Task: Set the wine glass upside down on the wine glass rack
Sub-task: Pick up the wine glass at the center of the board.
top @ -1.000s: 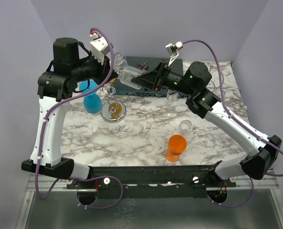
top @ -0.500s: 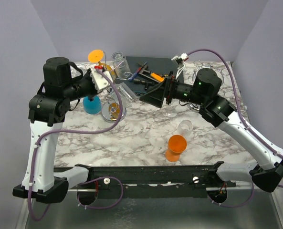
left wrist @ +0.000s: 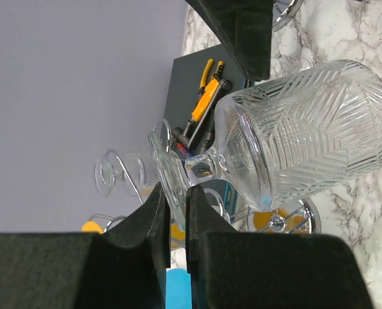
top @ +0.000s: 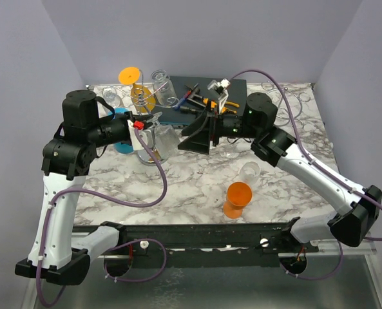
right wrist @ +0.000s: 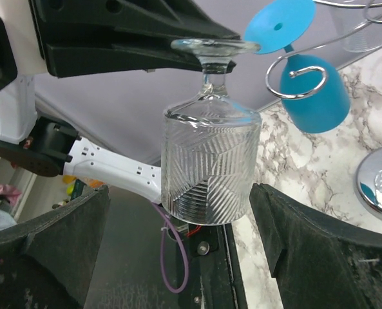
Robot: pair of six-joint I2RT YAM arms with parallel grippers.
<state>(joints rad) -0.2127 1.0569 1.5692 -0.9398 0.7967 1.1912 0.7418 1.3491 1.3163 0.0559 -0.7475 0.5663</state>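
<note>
The wine glass [top: 165,141] is clear with a ribbed bowl. My left gripper [top: 144,124] is shut on the rim of its foot [left wrist: 167,168]; the bowl [left wrist: 306,129] sticks out beyond the fingers. In the right wrist view the glass [right wrist: 210,167] stands foot up, mouth down. My right gripper [right wrist: 179,192] is open, one finger on each side of the bowl, neither touching it. The chrome wine glass rack [top: 143,98] stands behind the glass, and its round base [left wrist: 287,222] is partly hidden. A blue glass [right wrist: 310,96] hangs upside down on the rack.
An orange glass [top: 237,198] and a clear glass [top: 248,170] stand on the marble table near the front right. A dark box with tools [top: 197,96] lies at the back. On the rack hang an orange-footed glass [top: 131,75] and another clear glass [top: 165,90].
The right gripper has opened and let go of the bowl. The left arm has brought the glass down and forward, from beside the rack's top to in front of it.
</note>
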